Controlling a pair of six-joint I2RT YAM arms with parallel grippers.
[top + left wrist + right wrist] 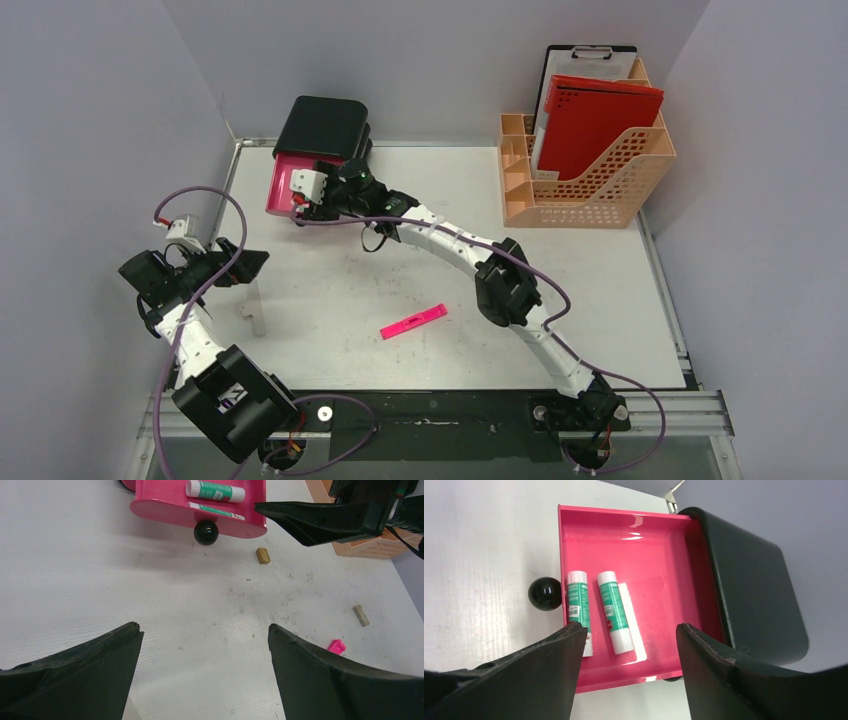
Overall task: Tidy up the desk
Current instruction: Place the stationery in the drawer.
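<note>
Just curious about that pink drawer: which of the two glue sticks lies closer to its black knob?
The glue stick along the pink drawer's front wall, just behind the black knob; the other glue stick lies deeper in.

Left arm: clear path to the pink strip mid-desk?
Likely yes. Left gripper is open and empty; bare desk lies between it and the pink strip. Right gripper is away over the drawer.

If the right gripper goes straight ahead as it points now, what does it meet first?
The right gripper would probably meet the glue sticks in the open pink drawer first; depth is unclear.
</note>
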